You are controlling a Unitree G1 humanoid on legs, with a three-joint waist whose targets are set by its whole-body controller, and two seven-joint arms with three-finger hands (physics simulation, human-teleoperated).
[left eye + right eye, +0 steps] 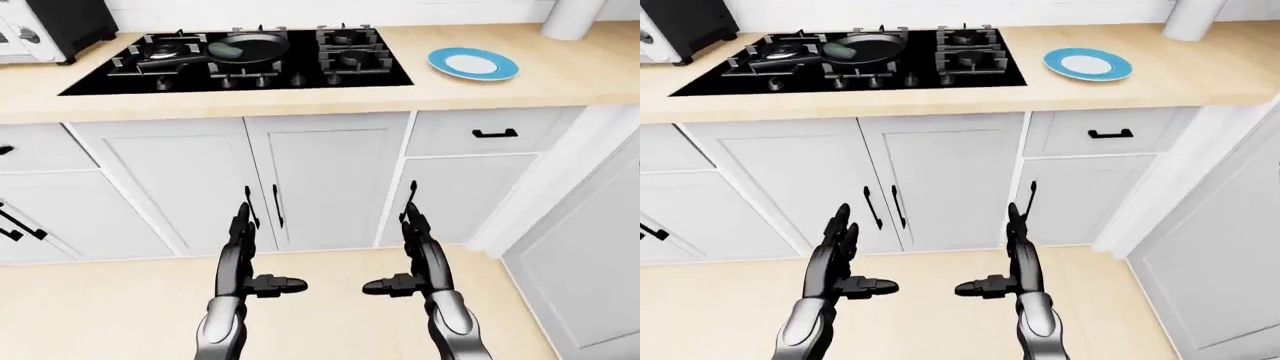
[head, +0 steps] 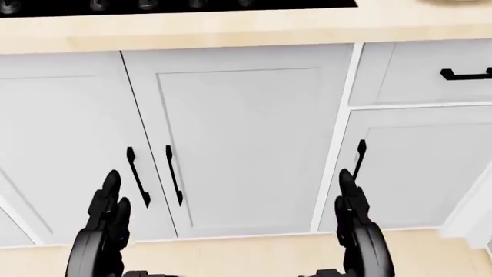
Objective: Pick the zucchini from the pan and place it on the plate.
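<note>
The robot stands facing the kitchen cabinets with both arms held out low, well short of the tabletop [image 1: 500,94]. Its left hand [image 1: 240,259] and right hand [image 1: 420,259] hang side by side over the wooden floor [image 1: 100,307], each with the fingers [image 1: 242,225] stretched straight out and the thumb jutting inward toward the other hand; both are spread and hold nothing. On the pale wood tabletop, the black stove [image 1: 240,64] fills the left part, and the dark pan [image 1: 250,47] sits on its burners toward the far edge. The zucchini [image 1: 228,52], a small green piece, lies inside the pan at its left side. The blue plate [image 1: 473,64] rests on bare tabletop just right of the stove, apart from the pan. A black appliance [image 1: 70,26] stands at the far left corner. Below the near edge run grey cabinet doors [image 2: 238,138] with black handles [image 2: 173,173], and the head view shows the two hands low against them.
</note>
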